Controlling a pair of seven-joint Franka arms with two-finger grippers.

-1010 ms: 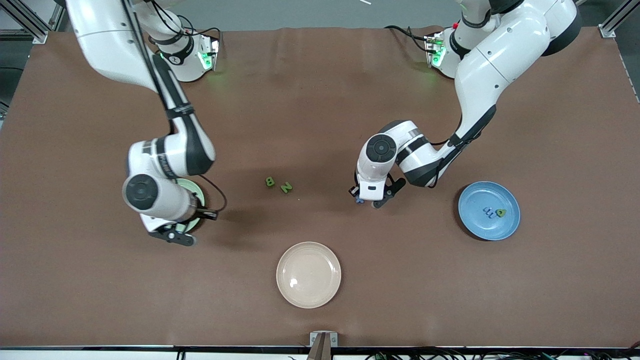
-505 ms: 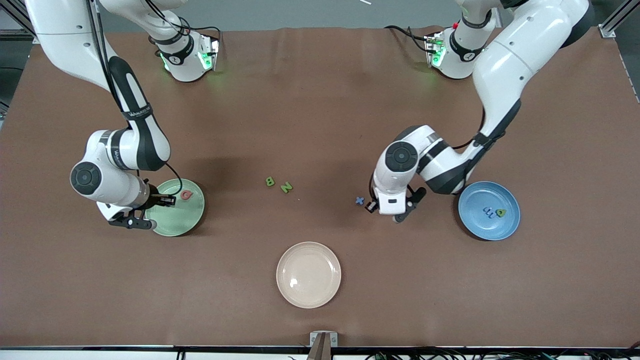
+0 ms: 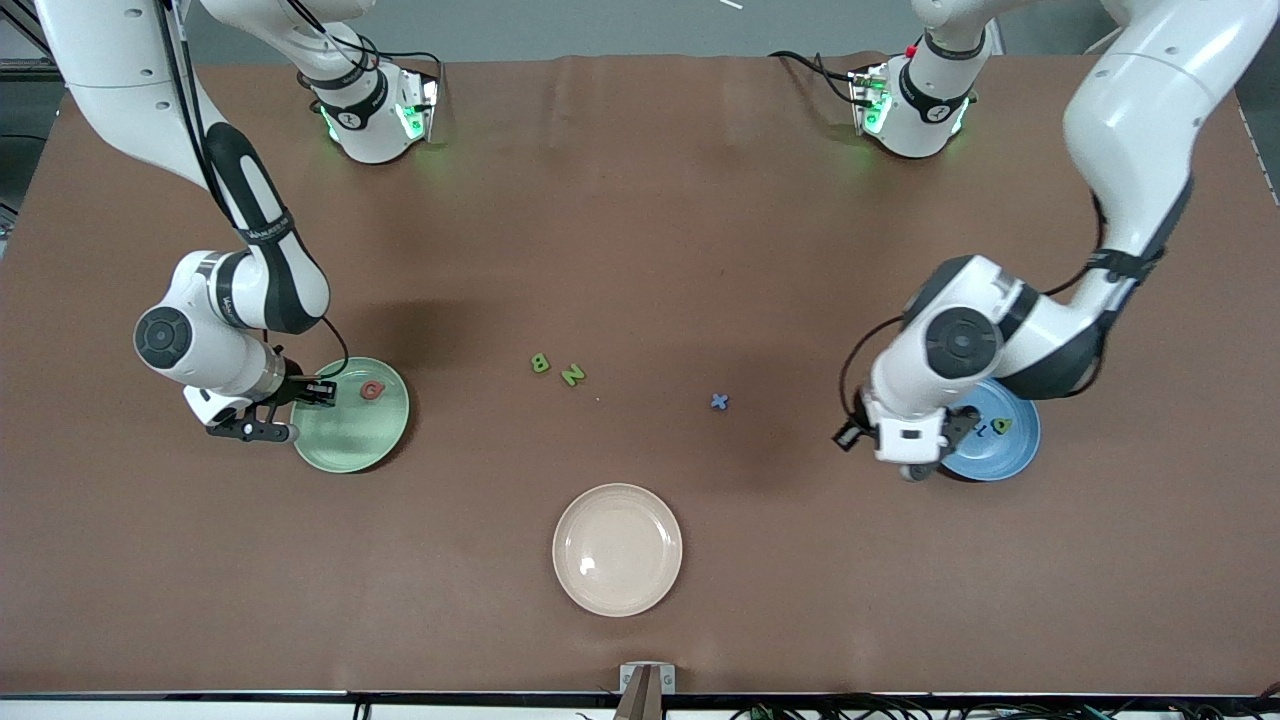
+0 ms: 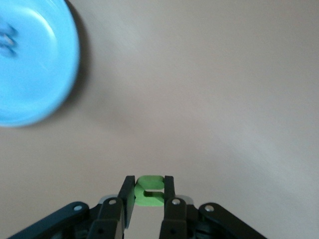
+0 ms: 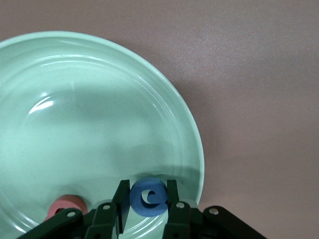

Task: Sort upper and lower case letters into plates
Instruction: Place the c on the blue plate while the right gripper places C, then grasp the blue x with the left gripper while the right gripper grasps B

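I see 3 plates flat on the table: mint green plate [image 3: 350, 440] holding a red G [image 3: 372, 391]; blue plate [image 3: 1005, 450] toward the left arm's end; beige plate.

Letters [image 3: 556, 369] apparently lie between 2 plates [image 3: 352, 432].

The front camera looks steeply down on my whole table [image 3: 640, 200], facing my bases. My right wrist camera sits close over the mint green plate [image 5: 89, 129], my left near the sky blue plate [image 4: 30, 64]; both plates also show in front.
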